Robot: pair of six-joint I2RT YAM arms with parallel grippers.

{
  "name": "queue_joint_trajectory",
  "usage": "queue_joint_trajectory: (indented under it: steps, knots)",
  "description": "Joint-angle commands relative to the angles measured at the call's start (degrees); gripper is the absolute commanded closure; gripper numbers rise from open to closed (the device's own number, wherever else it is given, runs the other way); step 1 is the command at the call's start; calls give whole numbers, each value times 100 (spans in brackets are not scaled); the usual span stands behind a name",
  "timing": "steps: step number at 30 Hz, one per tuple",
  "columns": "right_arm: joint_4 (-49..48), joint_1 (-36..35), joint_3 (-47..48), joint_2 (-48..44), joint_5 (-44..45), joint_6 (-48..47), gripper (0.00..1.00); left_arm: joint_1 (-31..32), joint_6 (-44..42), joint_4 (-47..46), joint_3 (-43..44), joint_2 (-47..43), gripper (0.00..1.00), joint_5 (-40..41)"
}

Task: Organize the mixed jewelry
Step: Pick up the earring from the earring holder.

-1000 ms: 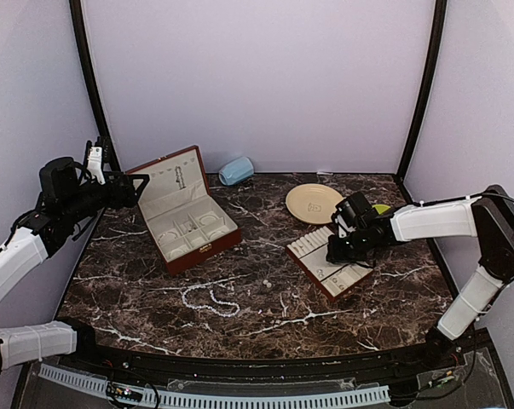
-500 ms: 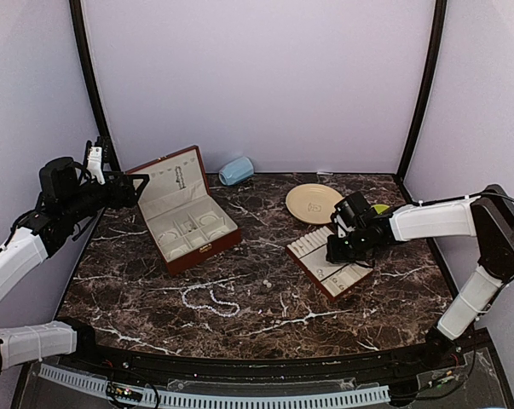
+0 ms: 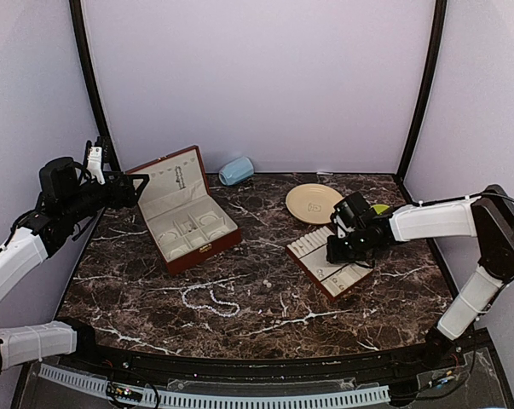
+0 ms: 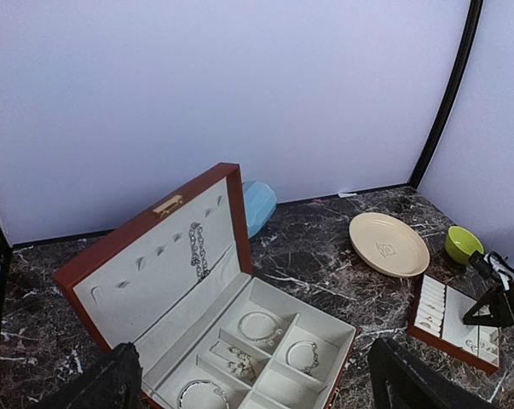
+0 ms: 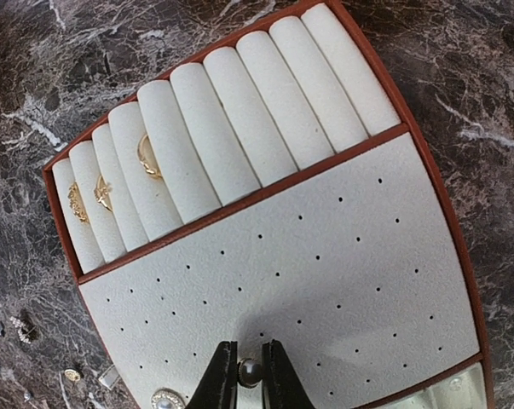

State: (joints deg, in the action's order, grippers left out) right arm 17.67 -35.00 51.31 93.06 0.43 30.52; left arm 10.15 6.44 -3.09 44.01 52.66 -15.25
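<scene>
A strand of small white pearl beads (image 3: 210,300) lies curled on the dark marble, with a tiny silvery ring (image 3: 266,283) just right of it. My right gripper (image 5: 250,375) is shut on a small pearl stud earring (image 5: 250,371), held just over the perforated pad of the cream slotted tray (image 5: 342,256). A round sparkly earring (image 5: 165,399) sits on the pad to its left. Three gold rings (image 5: 148,158) stand in the tray's slots. My left gripper (image 4: 252,358) hangs open high above the red-brown box (image 4: 154,256), holding nothing. Bracelets (image 4: 261,326) lie in its compartments.
A cream plate (image 3: 314,203) and a green bowl (image 3: 381,209) stand behind the tray (image 3: 304,248). A pale blue object (image 3: 236,170) lies by the back wall. The box (image 3: 202,250) stands open at the left. A few tiny loose pieces (image 5: 22,328) lie on the marble beside the tray.
</scene>
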Motion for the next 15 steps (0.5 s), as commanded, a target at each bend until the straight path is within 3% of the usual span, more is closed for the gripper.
queue_joint_trajectory:
  steps: [1, 15]
  knots:
    - [348, -107, 73, -108, 267, -131, 90, 9, -22, 19, -17, -115, 5, 57]
    - [557, -267, 203, -183, 662, -265, 97, 13, -24, 13, -24, -107, 5, 57]
